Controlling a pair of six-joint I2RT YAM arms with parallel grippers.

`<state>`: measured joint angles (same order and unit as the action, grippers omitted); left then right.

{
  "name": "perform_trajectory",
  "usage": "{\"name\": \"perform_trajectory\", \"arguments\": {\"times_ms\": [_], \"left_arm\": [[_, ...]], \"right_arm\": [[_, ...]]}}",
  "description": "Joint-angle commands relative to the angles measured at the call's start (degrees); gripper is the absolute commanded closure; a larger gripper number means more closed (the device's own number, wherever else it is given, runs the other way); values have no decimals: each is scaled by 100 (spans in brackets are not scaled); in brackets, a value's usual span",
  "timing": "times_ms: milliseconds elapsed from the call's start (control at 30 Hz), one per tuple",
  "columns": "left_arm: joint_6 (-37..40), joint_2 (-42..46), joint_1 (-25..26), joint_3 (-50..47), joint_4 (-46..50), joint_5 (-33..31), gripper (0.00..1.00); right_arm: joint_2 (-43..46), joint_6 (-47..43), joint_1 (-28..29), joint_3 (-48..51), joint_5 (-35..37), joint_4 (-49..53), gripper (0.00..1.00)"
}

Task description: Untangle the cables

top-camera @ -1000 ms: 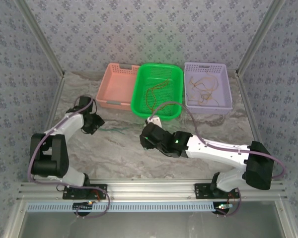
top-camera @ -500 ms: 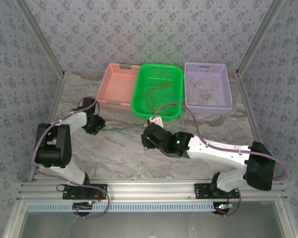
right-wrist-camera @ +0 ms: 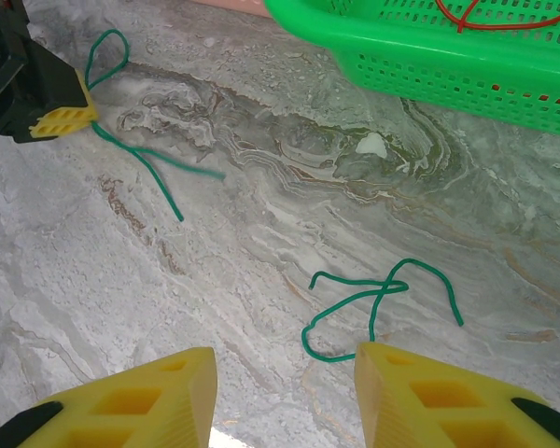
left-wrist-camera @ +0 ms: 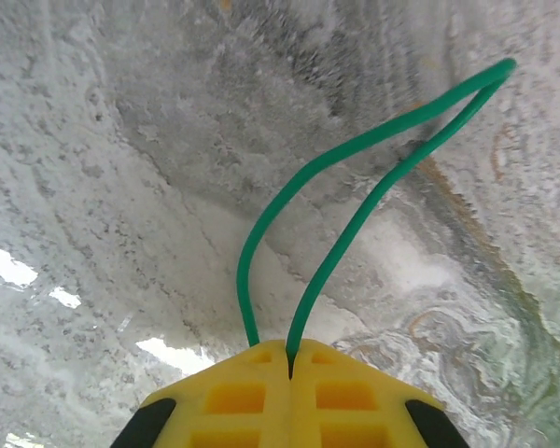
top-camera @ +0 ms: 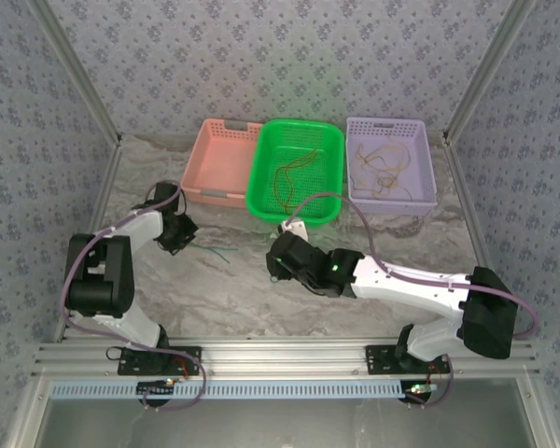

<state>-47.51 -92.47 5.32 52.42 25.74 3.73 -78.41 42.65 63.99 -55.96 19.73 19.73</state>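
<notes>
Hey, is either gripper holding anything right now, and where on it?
The left gripper is shut on a green cable, pinching both strands at the base of its loop. The right gripper is open, holding nothing.

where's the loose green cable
The loose green cable lies on the table in the right wrist view, just ahead of the right gripper, below the green basket.

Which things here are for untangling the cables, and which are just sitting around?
For the job: pinched green cable, loose green cable, orange cable, yellow cables.
Just sitting around: pink basket, green basket, purple basket, table.
</notes>
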Motion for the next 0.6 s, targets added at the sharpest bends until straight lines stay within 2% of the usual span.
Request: {"name": "perform_trajectory", "arguments": {"times_ms": [0, 333, 567], "left_arm": [[2, 515, 63, 39, 127, -89, 100], [-409, 2429, 522, -231, 150, 191, 100], [-859, 3926, 1333, -560, -427, 81, 100]], "right_arm": [[79, 84, -28, 106, 15, -56, 55], [579, 278, -8, 514, -216, -468, 56], [1616, 770, 10, 1026, -370, -1248, 55]]}}
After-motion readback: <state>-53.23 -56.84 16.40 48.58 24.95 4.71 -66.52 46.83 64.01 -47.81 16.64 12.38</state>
